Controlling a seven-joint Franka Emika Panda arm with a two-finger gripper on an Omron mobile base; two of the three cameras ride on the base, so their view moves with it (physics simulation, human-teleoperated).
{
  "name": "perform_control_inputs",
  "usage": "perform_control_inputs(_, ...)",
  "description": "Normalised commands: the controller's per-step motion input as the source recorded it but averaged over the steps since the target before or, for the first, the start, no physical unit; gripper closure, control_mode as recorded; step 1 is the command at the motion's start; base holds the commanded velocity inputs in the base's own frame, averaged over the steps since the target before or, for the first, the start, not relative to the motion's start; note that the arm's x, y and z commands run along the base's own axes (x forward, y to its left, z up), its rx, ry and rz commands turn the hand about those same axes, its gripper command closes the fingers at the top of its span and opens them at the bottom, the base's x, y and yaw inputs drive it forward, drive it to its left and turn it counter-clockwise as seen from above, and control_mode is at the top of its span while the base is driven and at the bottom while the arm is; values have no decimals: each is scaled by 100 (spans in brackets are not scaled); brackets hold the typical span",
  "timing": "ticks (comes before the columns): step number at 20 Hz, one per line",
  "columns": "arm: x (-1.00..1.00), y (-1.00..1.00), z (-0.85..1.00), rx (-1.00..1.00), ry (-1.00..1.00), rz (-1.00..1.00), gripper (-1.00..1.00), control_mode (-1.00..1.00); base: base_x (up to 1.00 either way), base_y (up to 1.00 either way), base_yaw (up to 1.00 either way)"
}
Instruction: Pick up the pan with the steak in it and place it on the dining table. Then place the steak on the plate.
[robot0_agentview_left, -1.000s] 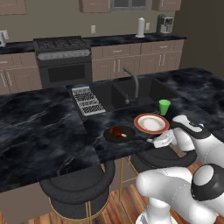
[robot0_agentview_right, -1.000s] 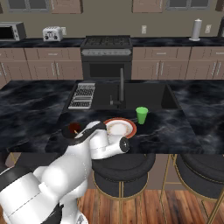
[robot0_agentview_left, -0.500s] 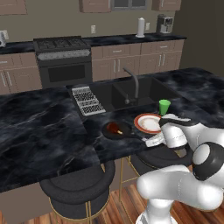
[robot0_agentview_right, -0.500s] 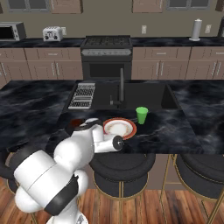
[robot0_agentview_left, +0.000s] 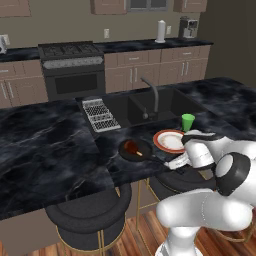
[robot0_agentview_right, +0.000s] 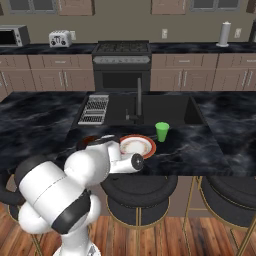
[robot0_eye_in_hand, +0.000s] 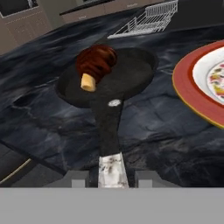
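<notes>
In the hand view the end effector (robot0_eye_in_hand: 113, 178) sits at six o'clock, its two dark finger tips (robot0_eye_in_hand: 80, 179) flanking the silver tip of the pan's handle; whether they press on it cannot be told from here. From that tip the black handle runs up toward twelve o'clock to the frying pan (robot0_eye_in_hand: 131, 74), which rests flat on the marble-patterned island counter (robot0_eye_in_hand: 162, 127). The steak (robot0_eye_in_hand: 96, 62) lies inside the pan at its eleven o'clock side, tan bone end pointing back toward the handle. At three o'clock of the pan, close beside it but apart, lies the plate (robot0_eye_in_hand: 192, 94) with its orange-red rim and patterned white centre. In the left base view the pan (robot0_agentview_left: 136, 149) sits near the counter's front edge with the plate (robot0_agentview_left: 169, 140) at its three o'clock, and the end effector (robot0_agentview_left: 177, 163) is at the handle's outer end. Just beyond the plate, at about one o'clock, stands a small green cup (robot0_agentview_left: 188, 121). Farther back a white dish rack (robot0_agentview_left: 100, 113) lies at eleven o'clock of the pan, beside the built-in sink (robot0_agentview_left: 150, 105) with its dark faucet (robot0_agentview_left: 152, 95). Beyond everything, against the wall, is the stove (robot0_agentview_left: 73, 70).
</notes>
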Motion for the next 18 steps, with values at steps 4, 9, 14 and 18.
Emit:
perform_control_inputs(4,0,0,22,3,-2,-7,-100,-100,0,0,0)
perform_control_inputs(9,-6,6,78,1,-2,-15,-100,-100,0,0,0)
perform_control_inputs(14,-13,2,100,0,2,-17,-100,-100,0,0,0)
perform_control_inputs(18,-25,-1,98,-3,11,-16,-100,-100,0,0,0)
